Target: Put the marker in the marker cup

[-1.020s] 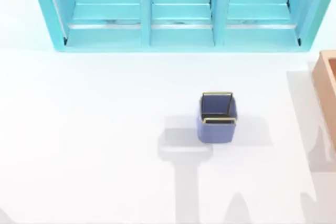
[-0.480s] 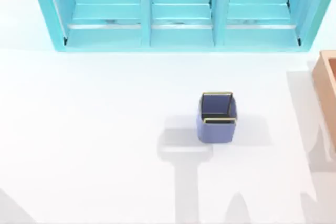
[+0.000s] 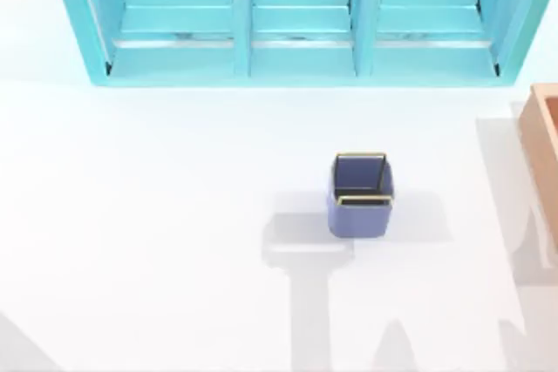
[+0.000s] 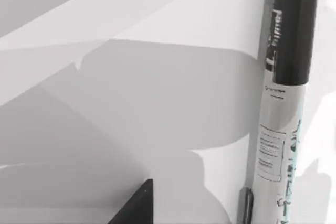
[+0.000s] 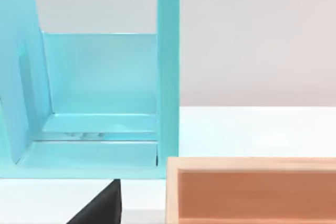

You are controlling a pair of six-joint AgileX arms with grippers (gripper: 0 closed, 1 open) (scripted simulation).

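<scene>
The marker (image 4: 279, 129) has a white printed barrel and a black cap, and it lies flat on the white table in the left wrist view. A dark corner of my left gripper (image 4: 137, 207) pokes in close to it, a short way off to the marker's side and not touching it. The marker cup (image 3: 361, 195), small, square and periwinkle-blue with a thin gold rim, stands upright a little right of the table's middle in the top view. A dark corner of my right gripper (image 5: 101, 206) shows in front of the shelf unit and beside the tan box.
A big teal shelf unit (image 3: 296, 41) with three bays spans the back of the table; one bay (image 5: 105, 93) faces the right wrist camera. A tan-orange box (image 3: 545, 141) sits at the right edge, its wall (image 5: 252, 190) close to the right wrist. White table (image 3: 157, 215) lies left of the cup.
A grey shadow has crept farther into the bottom left corner of the top view. The cup, shelf and box have stayed put.
</scene>
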